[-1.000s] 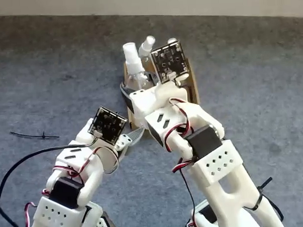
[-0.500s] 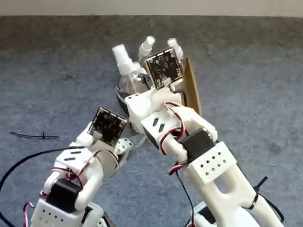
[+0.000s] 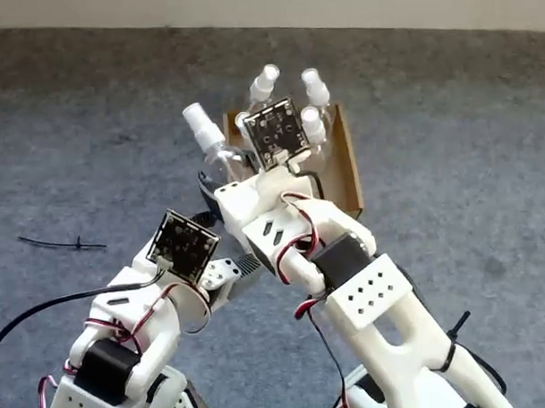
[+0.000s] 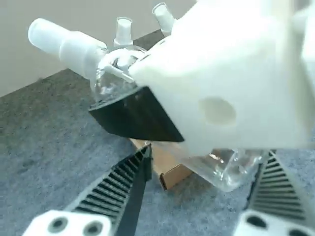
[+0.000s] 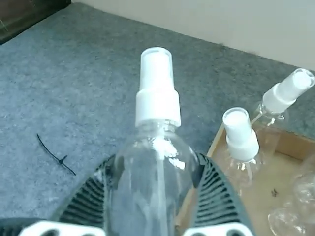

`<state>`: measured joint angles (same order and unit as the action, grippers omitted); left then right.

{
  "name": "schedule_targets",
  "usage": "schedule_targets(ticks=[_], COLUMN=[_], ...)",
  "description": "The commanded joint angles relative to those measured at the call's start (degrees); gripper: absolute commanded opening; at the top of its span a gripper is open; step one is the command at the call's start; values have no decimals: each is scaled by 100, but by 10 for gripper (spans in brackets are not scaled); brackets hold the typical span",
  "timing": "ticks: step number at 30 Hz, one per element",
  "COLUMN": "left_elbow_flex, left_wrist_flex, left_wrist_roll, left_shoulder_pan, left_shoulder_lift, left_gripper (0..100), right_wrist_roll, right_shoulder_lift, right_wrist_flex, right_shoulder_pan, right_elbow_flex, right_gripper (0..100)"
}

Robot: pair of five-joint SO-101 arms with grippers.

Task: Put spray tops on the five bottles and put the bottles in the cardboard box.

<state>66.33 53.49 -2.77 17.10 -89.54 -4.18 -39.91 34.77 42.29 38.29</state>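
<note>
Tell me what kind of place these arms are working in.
Probably an indoor robot test bench, not a factory line: grey carpet-like matting covers the table, a plain pale wall runs behind it, and a cardboard box of spray bottles and a stray cable tie lie on it.

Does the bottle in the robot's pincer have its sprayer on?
On: a white spray top caps the clear bottle held in the right pincer.
</note>
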Motion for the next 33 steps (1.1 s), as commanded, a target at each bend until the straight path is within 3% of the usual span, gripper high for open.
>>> schedule_targets(ticks=[1, 7, 15, 18, 27, 33], left_elbow_flex=[101, 189, 180, 189, 180, -312], left_wrist_flex=[-88, -53, -44, -44, -26, 659], left_wrist_roll=[114, 114, 114, 114, 114, 114], left_shoulder_pan=[-971, -1560, -1560, -1569, -1578, -1543], left_shoulder_lift=[-154, -154, -154, -154, -154, -154], left_gripper=[298, 298, 298, 298, 298, 298], right_wrist_roll=[-26, -26, -18, 369, 563, 571], right_shoulder_lift=[-75, -66, -66, -75, -629, -1446], right_wrist_flex=[22, 22, 22, 84, 971, 1007], right_shoulder_pan=[-110, -523, -620, -620, -708, -699], right_elbow_flex=[-180, -444, -435, -400, -418, -391], right_gripper=[4, 4, 4, 4, 4, 4])
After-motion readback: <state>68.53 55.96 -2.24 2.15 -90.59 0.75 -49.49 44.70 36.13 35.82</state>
